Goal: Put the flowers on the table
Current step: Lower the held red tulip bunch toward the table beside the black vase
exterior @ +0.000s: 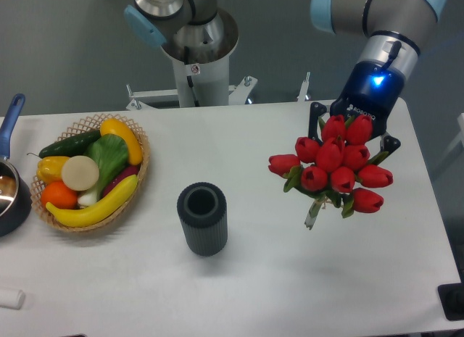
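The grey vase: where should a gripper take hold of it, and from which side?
The vase stands upright, mouth open upward, apart from the basket and flowers. Best probably to close on its ribbed wall, coming from the side, or on the rim from above.

Grey floor (65, 54) lay behind white tabletop. White pedestal (194, 80) with metal base bracket (190, 98) stood at far edge. Lighting even, shadows soft.

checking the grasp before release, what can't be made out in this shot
- Pincer fingertips and their hold on the stems: hidden behind the flowers, camera view.
- Whether the stem ends touch the table: cannot tell from this angle.
- Pot: cut off by the left edge.
- Vase inside: too dark to see.
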`<act>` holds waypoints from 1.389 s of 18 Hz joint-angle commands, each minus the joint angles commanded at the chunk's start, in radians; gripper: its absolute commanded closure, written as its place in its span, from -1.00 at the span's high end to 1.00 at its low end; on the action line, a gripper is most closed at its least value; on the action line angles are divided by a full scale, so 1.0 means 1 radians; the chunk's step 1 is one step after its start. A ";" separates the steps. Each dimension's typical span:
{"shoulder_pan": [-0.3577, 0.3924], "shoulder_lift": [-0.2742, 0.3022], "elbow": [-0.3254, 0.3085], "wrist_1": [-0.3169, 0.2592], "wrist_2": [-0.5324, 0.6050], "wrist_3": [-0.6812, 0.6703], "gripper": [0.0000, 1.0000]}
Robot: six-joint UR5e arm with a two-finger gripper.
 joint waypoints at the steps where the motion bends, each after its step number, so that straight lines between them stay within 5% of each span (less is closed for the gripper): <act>1: -0.002 0.003 0.000 0.000 0.029 0.002 -0.10; 13: -0.080 0.012 -0.002 -0.002 0.409 0.078 -0.11; 25: -0.182 -0.061 -0.011 -0.011 0.801 0.221 -0.13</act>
